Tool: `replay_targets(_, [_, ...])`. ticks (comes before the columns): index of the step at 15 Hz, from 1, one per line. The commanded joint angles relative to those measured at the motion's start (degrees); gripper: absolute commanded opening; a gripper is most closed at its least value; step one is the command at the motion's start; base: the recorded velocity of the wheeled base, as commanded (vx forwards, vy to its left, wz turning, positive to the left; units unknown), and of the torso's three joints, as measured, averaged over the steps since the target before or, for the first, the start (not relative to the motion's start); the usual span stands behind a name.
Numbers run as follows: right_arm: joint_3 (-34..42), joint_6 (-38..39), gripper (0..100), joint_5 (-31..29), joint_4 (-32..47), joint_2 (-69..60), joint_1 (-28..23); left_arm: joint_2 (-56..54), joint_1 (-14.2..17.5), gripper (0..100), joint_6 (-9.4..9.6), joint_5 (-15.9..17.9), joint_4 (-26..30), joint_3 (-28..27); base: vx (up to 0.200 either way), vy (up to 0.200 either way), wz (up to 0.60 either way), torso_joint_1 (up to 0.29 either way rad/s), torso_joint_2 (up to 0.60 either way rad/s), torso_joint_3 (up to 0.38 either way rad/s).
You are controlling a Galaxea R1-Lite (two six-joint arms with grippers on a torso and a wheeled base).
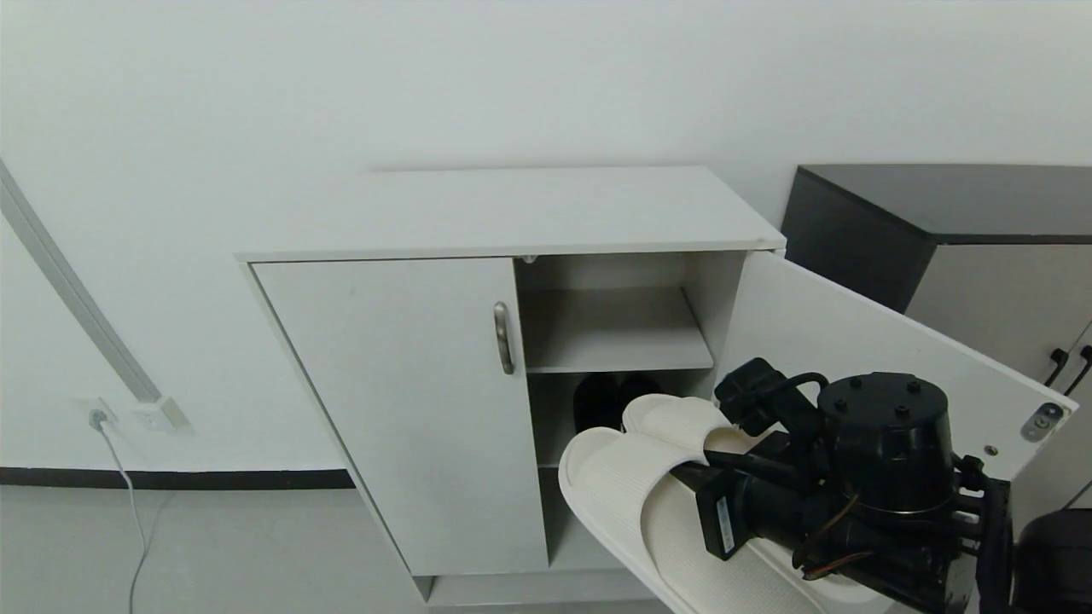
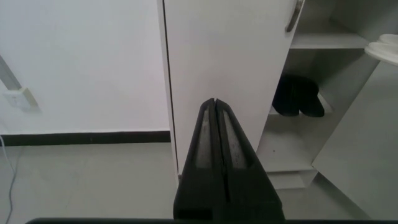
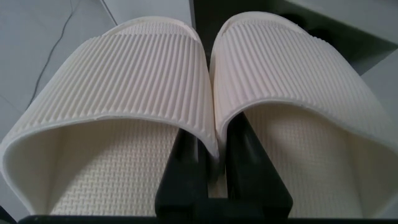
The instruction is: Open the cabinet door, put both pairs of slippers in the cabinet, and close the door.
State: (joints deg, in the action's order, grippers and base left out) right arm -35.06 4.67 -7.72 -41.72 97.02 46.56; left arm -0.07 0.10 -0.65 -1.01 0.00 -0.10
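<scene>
White wall, grey floor. A white cabinet point(image 1: 546, 213) stands against the wall, its left door point(image 1: 401, 409) closed and its right door point(image 1: 853, 350) swung wide. The black slippers point(image 1: 601, 401) sit at the back of the second shelf down. The right gripper point(image 1: 725, 465) holds the cream slippers point(image 1: 623, 486) side by side, jaws clamped on their adjoining inner edges, toes pointing into the open right half. Whether the toes are past the shelf's front edge is unclear. The left gripper point(image 2: 214, 124) hangs before the closed door, jaws pressed together, nothing between them.
</scene>
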Motion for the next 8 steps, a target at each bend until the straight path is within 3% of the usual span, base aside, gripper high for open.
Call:
replay_targets(1, [0.1,0.0,0,0.0,0.0,0.1,0.0,0.1,0.1,0,-0.06,0.0,0.0,0.0,0.0,0.0,0.0,-0.134,0.46,0.325])
replay_targets(8, [0.4,-0.1,0,0.0,-1.7,0.9,0.0,0.1,0.0,0,0.03,0.0,0.0,0.0,0.0,0.0,0.0,-0.102,0.46,0.354])
